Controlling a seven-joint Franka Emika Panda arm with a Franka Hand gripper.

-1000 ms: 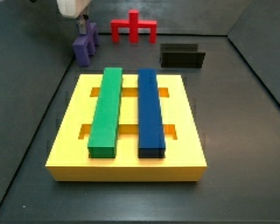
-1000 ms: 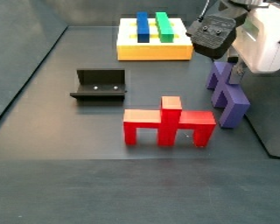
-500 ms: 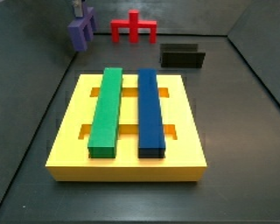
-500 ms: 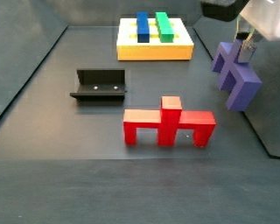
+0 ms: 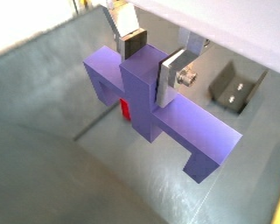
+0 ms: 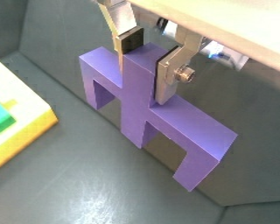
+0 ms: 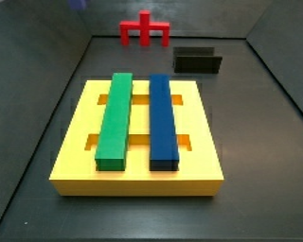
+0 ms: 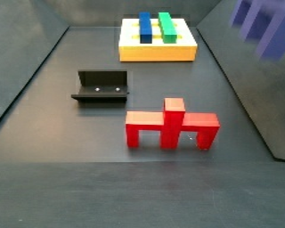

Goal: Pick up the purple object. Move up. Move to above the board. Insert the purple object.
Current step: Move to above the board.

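Purple object (image 6: pixel 149 109) clamped by its upright stub inside the gripper (image 6: pixel 146 54).

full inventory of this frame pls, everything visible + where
purple object: 1, purple, off the floor, clamped by its central stub in both wrist views; blurred at the frame's upper corner in a side view
board: 1, yellow, flat on the floor, slotted
green bar: 1, green, lying lengthwise on the board
blue bar: 1, blue, on the board beside the green bar, parallel to it
red piece: 1, red, standing on the floor, apart from the board
fixture: 1, black, on the floor between the red piece and the board in a side view
gripper: 1, silver fingers with dark pads, shut on the purple object's stub, above the floor
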